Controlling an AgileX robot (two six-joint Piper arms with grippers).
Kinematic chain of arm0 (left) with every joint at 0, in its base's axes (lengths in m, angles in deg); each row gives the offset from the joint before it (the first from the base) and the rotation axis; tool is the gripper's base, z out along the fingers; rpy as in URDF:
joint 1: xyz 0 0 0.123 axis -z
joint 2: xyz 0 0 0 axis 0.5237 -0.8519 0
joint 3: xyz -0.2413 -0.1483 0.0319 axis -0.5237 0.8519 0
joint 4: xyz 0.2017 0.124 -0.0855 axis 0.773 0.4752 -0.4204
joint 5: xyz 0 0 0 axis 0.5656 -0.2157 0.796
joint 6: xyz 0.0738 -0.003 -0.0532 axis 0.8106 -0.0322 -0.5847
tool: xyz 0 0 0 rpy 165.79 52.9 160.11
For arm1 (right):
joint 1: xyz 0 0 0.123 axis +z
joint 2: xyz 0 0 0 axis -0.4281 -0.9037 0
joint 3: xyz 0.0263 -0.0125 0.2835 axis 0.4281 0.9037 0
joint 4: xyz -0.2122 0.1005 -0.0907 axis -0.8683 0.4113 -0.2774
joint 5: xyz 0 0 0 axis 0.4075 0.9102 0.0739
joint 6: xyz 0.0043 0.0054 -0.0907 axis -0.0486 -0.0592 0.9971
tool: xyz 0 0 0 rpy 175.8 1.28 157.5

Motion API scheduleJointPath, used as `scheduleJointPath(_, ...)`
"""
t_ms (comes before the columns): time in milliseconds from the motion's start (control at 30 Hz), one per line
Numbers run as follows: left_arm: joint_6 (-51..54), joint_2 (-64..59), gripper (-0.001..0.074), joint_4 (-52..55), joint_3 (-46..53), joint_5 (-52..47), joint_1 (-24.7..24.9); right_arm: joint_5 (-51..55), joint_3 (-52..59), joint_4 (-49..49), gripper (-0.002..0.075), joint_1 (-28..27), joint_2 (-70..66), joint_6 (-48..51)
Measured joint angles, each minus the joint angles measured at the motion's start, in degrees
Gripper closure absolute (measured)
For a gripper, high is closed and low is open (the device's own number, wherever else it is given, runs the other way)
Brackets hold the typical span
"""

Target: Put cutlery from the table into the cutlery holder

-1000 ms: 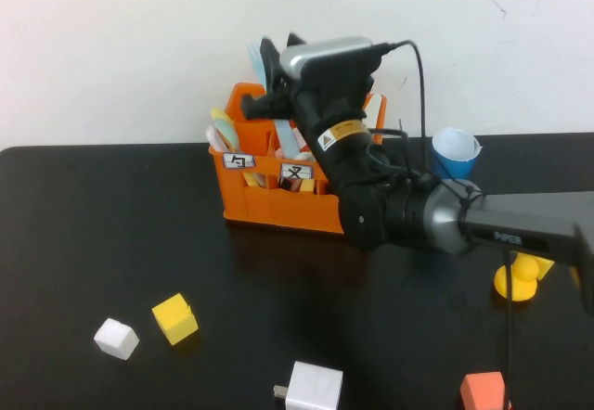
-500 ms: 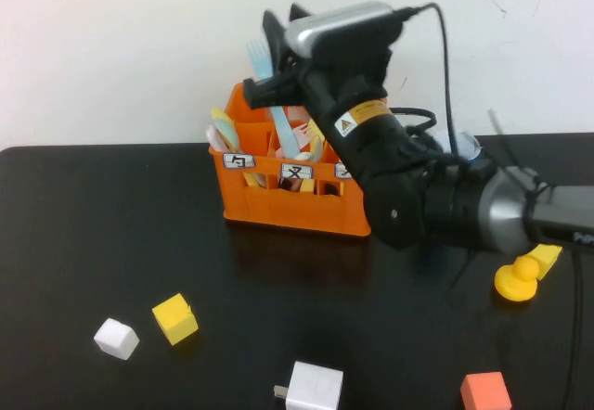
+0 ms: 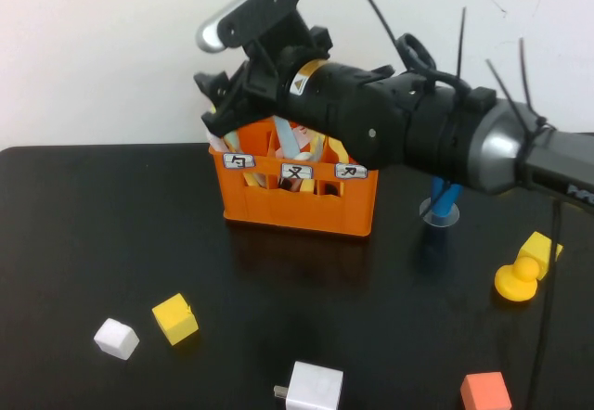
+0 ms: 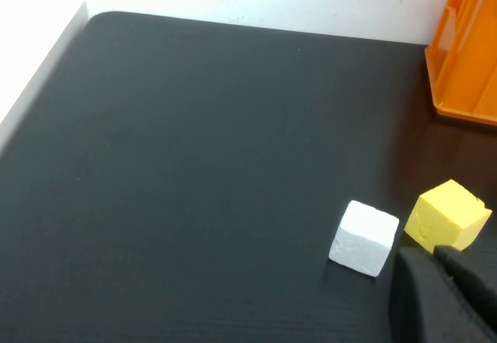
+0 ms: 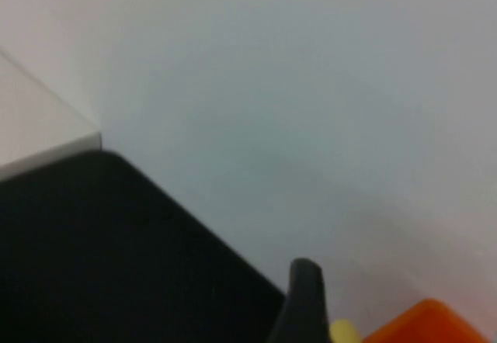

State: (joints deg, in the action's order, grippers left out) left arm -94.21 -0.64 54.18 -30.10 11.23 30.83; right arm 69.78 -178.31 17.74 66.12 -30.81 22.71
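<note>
Right arm has swung left since earlier; right gripper [image 3: 215, 104] now sits above the orange cutlery holder [image 3: 295, 208] w/ jaws spread, empty. Holder carries 3 white labels, cutlery [image 3: 286, 141] inside it. Left gripper [image 4: 446, 296] shows only in left wrist view, cannot tell its state, near 1 yellow cube [image 4: 450, 214] & 1 white cube [image 4: 363, 237] on desk [image 4: 194, 164].
</note>
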Motion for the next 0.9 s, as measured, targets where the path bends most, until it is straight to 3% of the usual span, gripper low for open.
scheduleJointPath(333,0.0,0.0,0.0738,0.0,0.0,0.0,0.0,3.75,-1.94,-0.94,0.0181,-2.27,-2.93,0.68)
scheduleJointPath(633,0.0,0.0,0.0738,0.0,0.0,0.0,0.0,12.57,-5.41,-0.64,0.0248,-4.09,-2.93,17.09)
scheduleJointPath(900,0.15,0.0,0.0738,0.0,0.0,0.0,0.0,13.09,-5.49,-0.72,0.027,-4.38,-2.93,17.1)
